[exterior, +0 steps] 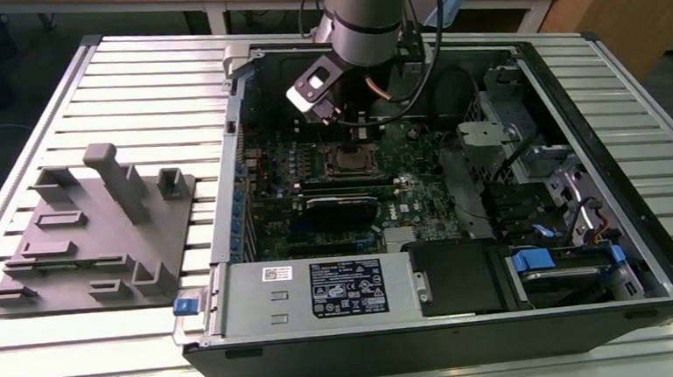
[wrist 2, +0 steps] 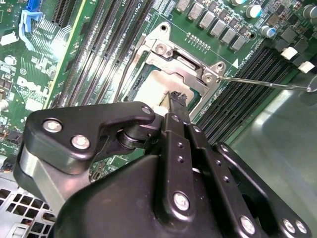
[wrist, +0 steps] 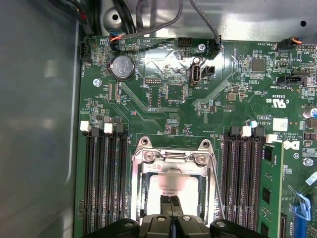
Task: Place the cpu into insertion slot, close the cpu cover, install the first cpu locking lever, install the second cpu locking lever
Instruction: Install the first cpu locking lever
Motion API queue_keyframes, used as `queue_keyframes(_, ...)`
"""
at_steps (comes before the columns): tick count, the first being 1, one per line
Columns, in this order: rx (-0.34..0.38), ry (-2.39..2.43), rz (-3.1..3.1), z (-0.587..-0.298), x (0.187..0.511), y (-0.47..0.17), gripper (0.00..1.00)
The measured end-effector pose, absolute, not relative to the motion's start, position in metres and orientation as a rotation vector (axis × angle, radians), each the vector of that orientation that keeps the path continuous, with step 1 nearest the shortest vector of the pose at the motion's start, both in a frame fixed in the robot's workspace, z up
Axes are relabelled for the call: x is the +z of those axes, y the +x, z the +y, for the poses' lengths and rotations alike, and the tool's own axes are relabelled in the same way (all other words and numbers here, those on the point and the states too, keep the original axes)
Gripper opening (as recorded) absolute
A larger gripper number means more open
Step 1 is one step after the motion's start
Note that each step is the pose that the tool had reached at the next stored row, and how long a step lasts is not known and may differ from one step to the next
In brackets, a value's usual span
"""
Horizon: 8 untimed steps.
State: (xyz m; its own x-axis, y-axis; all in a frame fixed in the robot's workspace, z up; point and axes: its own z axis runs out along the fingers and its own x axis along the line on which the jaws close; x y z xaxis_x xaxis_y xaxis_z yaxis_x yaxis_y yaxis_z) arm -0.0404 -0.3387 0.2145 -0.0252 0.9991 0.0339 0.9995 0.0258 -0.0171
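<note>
Hanging over the cpu (wrist: 173,186), gripper (wrist: 171,199) pinched together; cpu cover (wrist: 171,158) rims it.

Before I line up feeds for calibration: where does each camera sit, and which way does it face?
Exterior view: off the arm, high, looking down into the open computer case; the arm shows.
First wrist view: on the wrist, facing down at the motherboard; the gripper shows.
Second wrist view: on the wrist, looking along the gripper's linkage to the cpu.
Both wrist views share the cpu cover and gripper.
</note>
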Motion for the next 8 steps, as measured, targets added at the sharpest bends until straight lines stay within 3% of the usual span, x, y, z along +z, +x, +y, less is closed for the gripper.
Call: queue_keyframes(8, -0.018, -2.168, -2.224, -0.3387, 0.2174, -0.0404, 0.11)
